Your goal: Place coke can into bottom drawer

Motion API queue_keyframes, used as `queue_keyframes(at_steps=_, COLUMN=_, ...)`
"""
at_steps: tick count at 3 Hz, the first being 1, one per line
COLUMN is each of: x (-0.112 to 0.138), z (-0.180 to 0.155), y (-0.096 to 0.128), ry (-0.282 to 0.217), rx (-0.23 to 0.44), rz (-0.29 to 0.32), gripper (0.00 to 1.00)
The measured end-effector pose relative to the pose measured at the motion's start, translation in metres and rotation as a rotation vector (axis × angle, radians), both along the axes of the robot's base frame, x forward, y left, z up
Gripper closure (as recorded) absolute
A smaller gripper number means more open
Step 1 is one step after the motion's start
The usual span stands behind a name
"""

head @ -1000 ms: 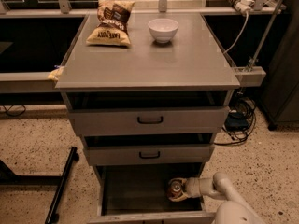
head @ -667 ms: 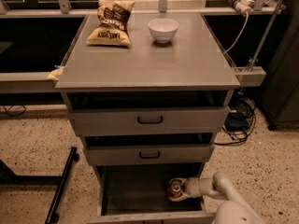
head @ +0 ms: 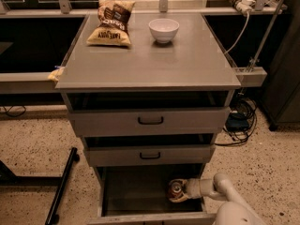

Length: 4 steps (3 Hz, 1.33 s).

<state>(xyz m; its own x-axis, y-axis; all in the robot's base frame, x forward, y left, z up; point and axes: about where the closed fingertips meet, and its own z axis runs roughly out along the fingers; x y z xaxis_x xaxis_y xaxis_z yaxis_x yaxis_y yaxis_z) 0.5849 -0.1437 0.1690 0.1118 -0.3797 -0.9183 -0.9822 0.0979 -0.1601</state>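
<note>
The bottom drawer (head: pixel 126 191) stands pulled open under two drawers with black handles; its grey inside shows. The coke can (head: pixel 176 189) is inside it at the right, seen from above with its silver top toward me and a little red at its side. My gripper (head: pixel 180 191) reaches in from the lower right, its white arm crossing the drawer's right edge, and sits around the can low in the drawer. Whether the can rests on the drawer floor is hidden.
On the cabinet top (head: pixel 150 60) lie a chip bag (head: pixel 111 22) at the back left and a white bowl (head: pixel 163 29) at the back middle. Cables (head: pixel 241 121) hang at the right of the cabinet. A black bar (head: pixel 63 186) lies on the floor at the left.
</note>
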Motion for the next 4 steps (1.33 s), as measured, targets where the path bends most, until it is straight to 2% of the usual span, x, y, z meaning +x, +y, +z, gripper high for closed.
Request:
queue_keyframes(at_steps=2, x=0.0, z=0.0, y=0.0, ry=0.0, rx=0.0, rz=0.0, gripper=0.13)
queue_keyframes(at_steps=3, x=0.0, z=-0.0001, y=0.0002, ry=0.0, rx=0.0, rz=0.0, gripper=0.0)
queue_keyframes(at_steps=4, x=0.0, z=-0.0001, y=0.0002, ry=0.0, rx=0.0, rz=0.0, gripper=0.0)
